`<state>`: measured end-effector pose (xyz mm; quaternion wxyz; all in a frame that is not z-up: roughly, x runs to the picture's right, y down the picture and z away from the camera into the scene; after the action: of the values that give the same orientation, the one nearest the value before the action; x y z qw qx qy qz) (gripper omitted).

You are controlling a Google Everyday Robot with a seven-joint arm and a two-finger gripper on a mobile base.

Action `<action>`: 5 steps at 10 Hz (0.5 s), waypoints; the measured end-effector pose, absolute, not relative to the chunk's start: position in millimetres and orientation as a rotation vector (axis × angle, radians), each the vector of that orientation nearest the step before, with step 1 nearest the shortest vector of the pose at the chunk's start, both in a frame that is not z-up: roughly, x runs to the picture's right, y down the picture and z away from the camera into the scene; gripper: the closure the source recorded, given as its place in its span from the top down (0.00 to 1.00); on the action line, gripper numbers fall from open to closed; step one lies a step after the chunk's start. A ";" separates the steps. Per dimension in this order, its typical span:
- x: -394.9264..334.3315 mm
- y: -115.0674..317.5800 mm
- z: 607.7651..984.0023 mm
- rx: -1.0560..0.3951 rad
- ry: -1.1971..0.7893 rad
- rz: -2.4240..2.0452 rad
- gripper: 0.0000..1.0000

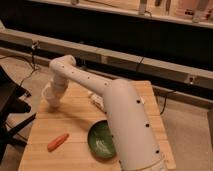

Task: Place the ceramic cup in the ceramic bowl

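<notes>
Cup, small and white, stands on the wooden table close to its left edge, toward the far side. The gripper is down on it from above, with its fingers drawn in on the cup. Cup and gripper are both white and run together, so the exact line of contact is hard to make out. The cup's base looks to be on the tabletop.

The arm, thick and white with small dark dots, rises from the near right corner. It crosses the table on a slant, then bends at an elbow above the cup and drops straight to the gripper.

The bowl, round and dark green with a paler middle, sits near the front of the table, well apart from the cup. The arm covers its right side. An orange carrot lies on the boards to the left of the bowl, tilted, between the bowl and the table's left edge. A flat white block shows just beside the arm near the middle of the table, partly hidden by it.

A dark chair stands off the table's left side. A long pale ledge runs behind the table, with a dark wall above it.
</notes>
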<state>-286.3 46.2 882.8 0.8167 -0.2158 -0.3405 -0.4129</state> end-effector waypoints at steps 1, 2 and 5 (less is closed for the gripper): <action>-281.7 45.8 881.1 -0.462 -0.719 -0.869 0.00; -270.4 43.1 873.6 -0.460 -0.714 -0.864 0.00; -245.0 37.2 856.9 -0.460 -0.717 -0.871 0.00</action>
<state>-245.0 37.2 856.9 0.8201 -0.2160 -0.3368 -0.4091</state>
